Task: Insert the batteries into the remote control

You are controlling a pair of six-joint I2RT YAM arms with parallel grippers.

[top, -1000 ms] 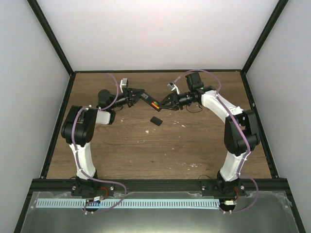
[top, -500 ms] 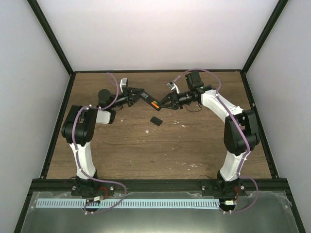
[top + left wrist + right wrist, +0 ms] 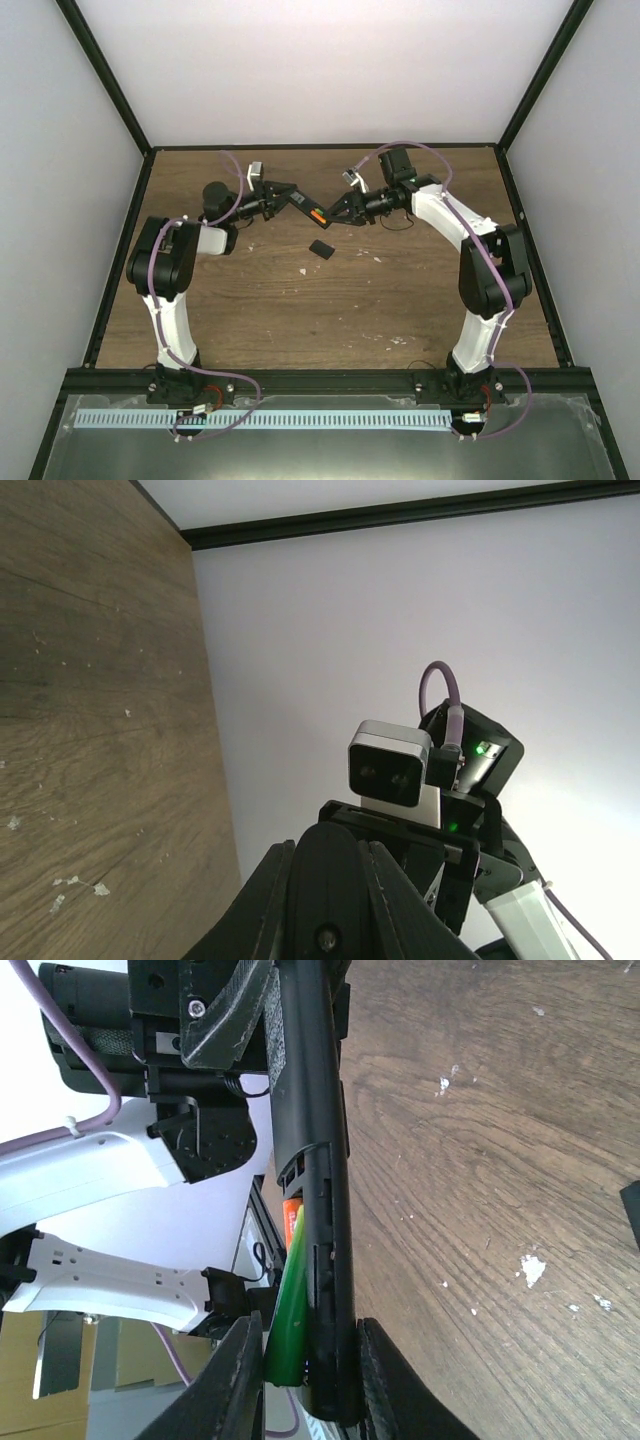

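The black remote control (image 3: 303, 206) hangs in the air between both arms. My left gripper (image 3: 283, 195) is shut on one end of it, and the left wrist view shows the remote's body (image 3: 335, 900) wedged between the fingers. My right gripper (image 3: 333, 211) is shut on the other end. In the right wrist view, one finger (image 3: 385, 1380) presses on the remote (image 3: 310, 1160). The other finger (image 3: 238, 1380) bears on a green battery (image 3: 288, 1310), which leans out of the open compartment. In the top view another battery shows as an orange spot.
A small black cover piece (image 3: 321, 248) lies on the wooden table (image 3: 330, 310) just below the grippers. Pale chips of wood (image 3: 377, 259) are scattered around. The enclosure's white walls and black frame (image 3: 527, 215) border the table.
The right gripper has closed a little on the remote's end and the battery. Both arms have barely shifted, with the remote still held up between them.
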